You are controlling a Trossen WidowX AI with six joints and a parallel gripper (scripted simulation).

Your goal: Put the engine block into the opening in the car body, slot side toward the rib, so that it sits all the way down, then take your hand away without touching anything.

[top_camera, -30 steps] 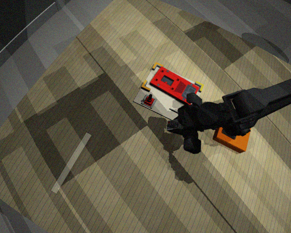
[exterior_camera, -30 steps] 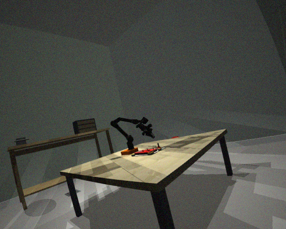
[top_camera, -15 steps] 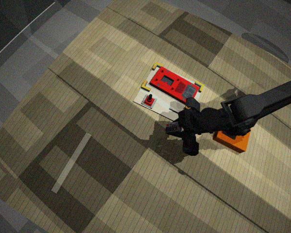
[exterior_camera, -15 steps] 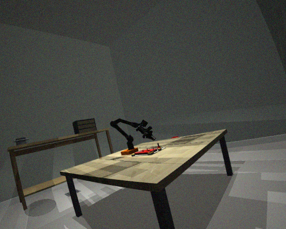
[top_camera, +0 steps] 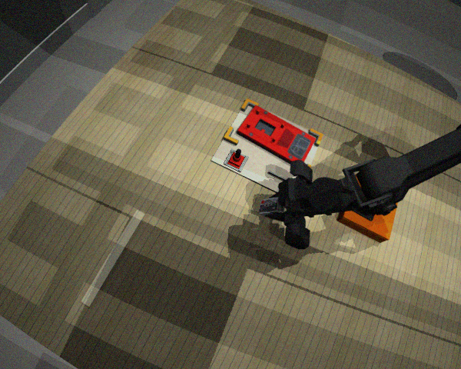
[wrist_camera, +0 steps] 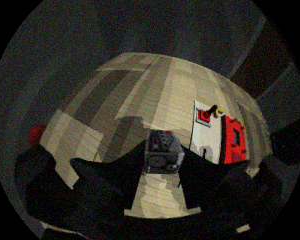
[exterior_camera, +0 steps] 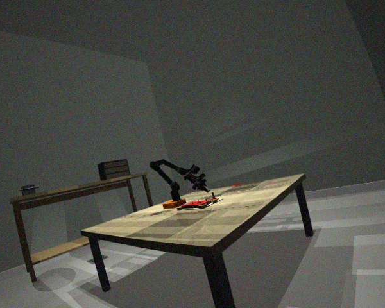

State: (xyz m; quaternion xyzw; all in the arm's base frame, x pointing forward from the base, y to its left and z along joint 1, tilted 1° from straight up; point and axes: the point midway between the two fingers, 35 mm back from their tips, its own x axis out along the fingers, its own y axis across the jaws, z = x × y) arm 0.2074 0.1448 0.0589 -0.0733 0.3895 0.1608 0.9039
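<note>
The grey engine block [top_camera: 269, 205] [wrist_camera: 162, 151] is held between the fingertips of my gripper [wrist_camera: 159, 143], which is shut on it, above the table. In the top view the gripper is beside the white board, on the arm's side, off the car body. The red car body [top_camera: 254, 124] [wrist_camera: 230, 139] [exterior_camera: 196, 204] lies on the white board between yellow corner brackets. Its rectangular opening [top_camera: 264, 127] [wrist_camera: 236, 138] shows grey inside and holds no block. Which way the block's slot side faces, I cannot tell.
The white board [top_camera: 257, 161] [wrist_camera: 205, 135] carries a small red piece with an upright black peg [top_camera: 237, 154] [wrist_camera: 212, 111] near one corner. A dark slot or bar on it is partly shaded by the arm. The orange arm base [top_camera: 367, 228] [exterior_camera: 174, 203] stands near the board.
</note>
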